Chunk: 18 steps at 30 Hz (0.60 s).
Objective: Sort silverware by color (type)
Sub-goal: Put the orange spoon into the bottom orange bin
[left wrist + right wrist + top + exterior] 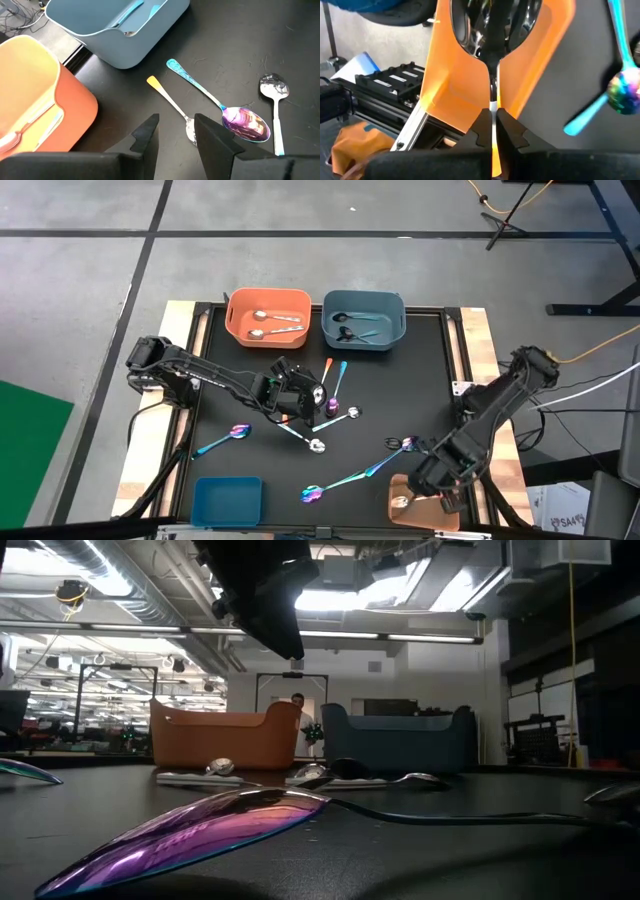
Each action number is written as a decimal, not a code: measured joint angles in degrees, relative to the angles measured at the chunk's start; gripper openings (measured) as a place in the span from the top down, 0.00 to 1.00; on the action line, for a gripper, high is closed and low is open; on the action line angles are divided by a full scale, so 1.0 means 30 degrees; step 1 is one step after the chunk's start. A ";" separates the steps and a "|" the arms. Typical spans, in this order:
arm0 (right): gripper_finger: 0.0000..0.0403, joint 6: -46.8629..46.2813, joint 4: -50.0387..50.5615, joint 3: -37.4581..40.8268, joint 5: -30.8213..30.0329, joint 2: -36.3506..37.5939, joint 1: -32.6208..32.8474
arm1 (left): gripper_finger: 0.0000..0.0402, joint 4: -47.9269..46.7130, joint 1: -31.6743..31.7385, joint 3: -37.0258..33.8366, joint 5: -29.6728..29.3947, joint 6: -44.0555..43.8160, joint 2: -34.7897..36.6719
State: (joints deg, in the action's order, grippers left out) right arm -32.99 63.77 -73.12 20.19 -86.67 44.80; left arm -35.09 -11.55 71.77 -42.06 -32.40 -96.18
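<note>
Several spoons lie flat on the black table: an orange-handled spoon (170, 102), a purple-blue spoon with a teal handle (220, 105) and a silver-bowled one (274, 92). My left gripper (175, 125) (300, 395) hangs open above mid-table, clear of the orange-handled spoon's bowl end. My right gripper (493, 117) (432, 478) is shut on an orange-handled silver spoon (492, 30) over the near-right orange bin (420, 498). More iridescent spoons (355, 475) (225, 438) lie toward the near edge. My right gripper pinches the spoon's thin shaft (493, 102) between its two fingers, where the silver neck meets the orange handle. The spoon lies in line with the fingers and its bowl (492, 30) sticks out beyond them. It is lifted clear, over the orange bin's inside (470, 75).
At the far edge stand an orange bin (267, 317) with silver spoons and a blue bin (363, 319) with black spoons. A blue bin (228, 500) sits at the near left. The near-right orange bin is empty. A person stands far behind the table (297, 700).
</note>
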 joint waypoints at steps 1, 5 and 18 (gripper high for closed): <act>1.00 0.0000 -0.0217 0.0000 0.0004 -0.0219 0.0133 | 0.71 -0.0001 0.0000 0.0000 0.0000 -0.0001 -0.0003; 1.00 0.0000 -0.0916 0.0000 0.0075 -0.0982 0.0389 | 0.71 0.0000 0.0000 0.0000 0.0000 0.0000 -0.0001; 1.00 -0.0036 -0.2487 0.0000 0.0136 -0.2470 0.0450 | 0.71 0.0000 0.0007 0.0000 0.0000 -0.0005 -0.0005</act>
State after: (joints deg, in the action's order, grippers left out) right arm -33.10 56.31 -73.12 20.60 -94.08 46.15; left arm -35.09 -11.53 71.77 -42.06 -32.42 -96.20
